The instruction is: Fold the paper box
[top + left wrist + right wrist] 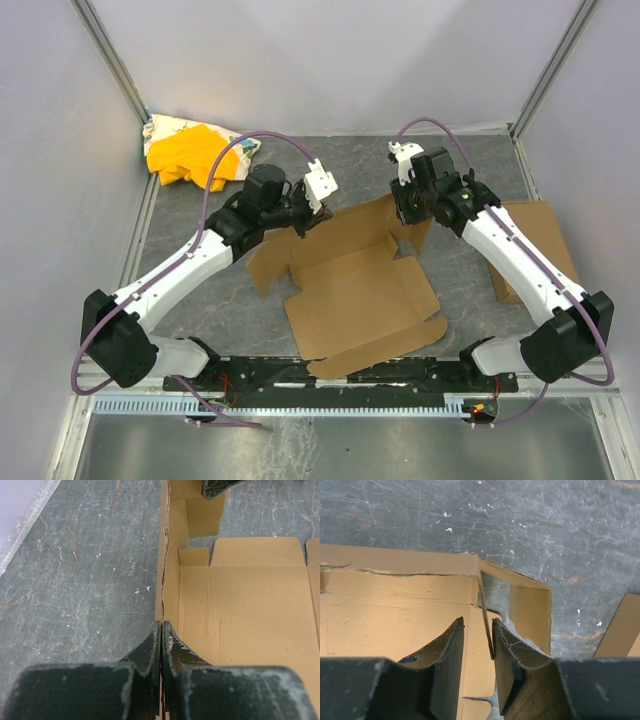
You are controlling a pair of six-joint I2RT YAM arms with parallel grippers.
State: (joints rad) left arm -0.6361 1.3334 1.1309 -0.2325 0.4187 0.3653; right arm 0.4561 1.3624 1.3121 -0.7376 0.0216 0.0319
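Observation:
The paper box [360, 300] lies as a partly flattened brown blank in the middle of the grey table, with its far side wall raised. My left gripper [300, 225] is near the middle of the wall's top edge. In the left wrist view it [161, 625] is shut on the thin upright edge of that wall, with the box floor [250, 605] to its right. My right gripper [410, 215] is at the far right corner. In the right wrist view it [478, 622] is open astride a standing side flap [485, 605] that leans against the right finger. The box panel [395, 610] lies to the left.
A yellow cloth bundle [190, 155] sits in the far left corner. A smaller brown cardboard rectangle [540, 245] lies on the right under my right arm, and its edge [620, 630] shows in the right wrist view. Pale walls enclose the table on three sides.

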